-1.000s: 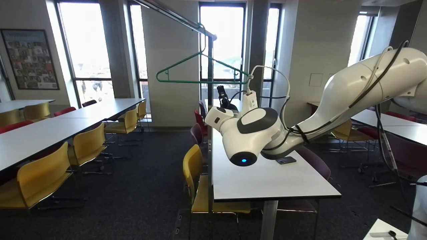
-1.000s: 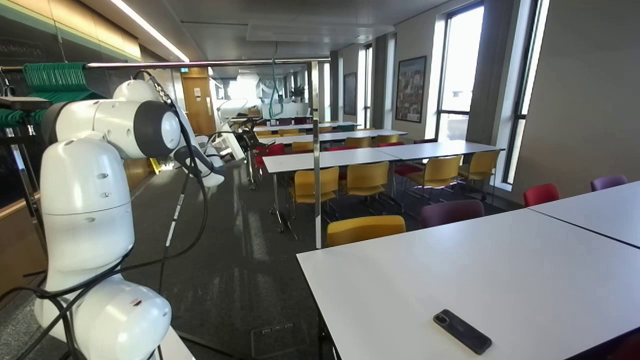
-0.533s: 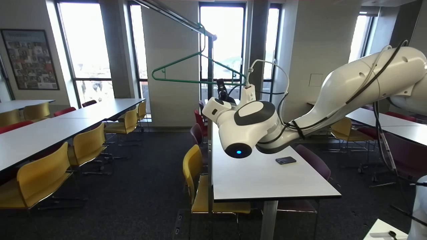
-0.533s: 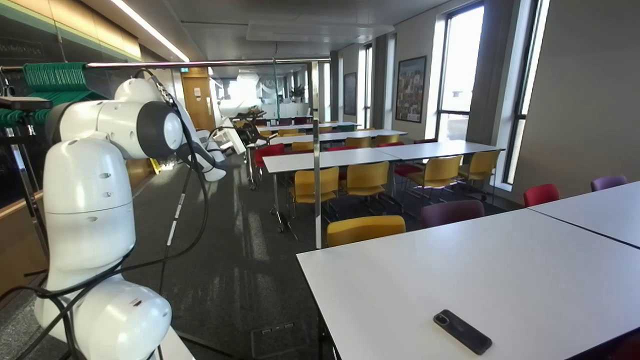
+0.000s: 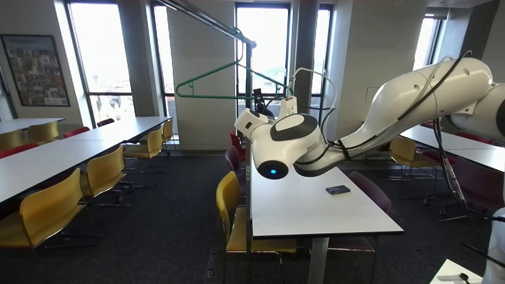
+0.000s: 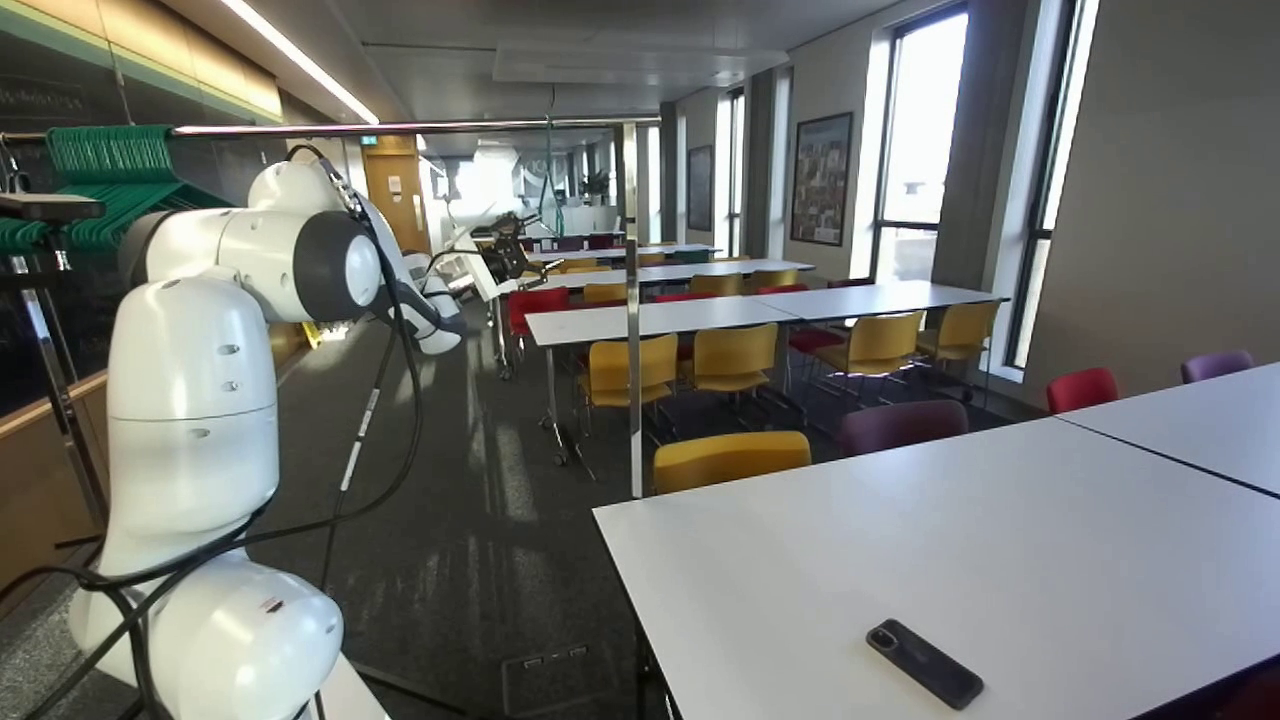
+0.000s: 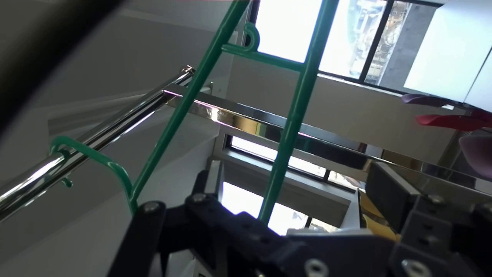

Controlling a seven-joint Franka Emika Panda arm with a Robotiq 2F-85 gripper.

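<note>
a green hanger (image 7: 295, 119) hangs by its hook from the metal rail (image 7: 115, 125), near the post (image 7: 240, 121) at the rail's end; the gripper (image 7: 296, 173) is right by its lower bar, towards the right side of the hanger in an exterior view; the fingers (image 7: 388, 188) stand wide apart with nothing clamped, and in the wrist view the bar shows between the tips; whether a finger touches it i cannot tell; the hanger looks like thin moulded plastic, so probably light, fairly stiff, smooth enough to slide in a loose grip, and apt to swing on its hook at a push; a square hold on the straight lower bar, clear of the small side hook, should serve best; no container shows; the rail carries a packed bunch of hangers (image 6: 110, 155) on the far left in an exterior view; a phone (image 5: 338, 189) lies on the white table (image 5: 311, 217).
</note>
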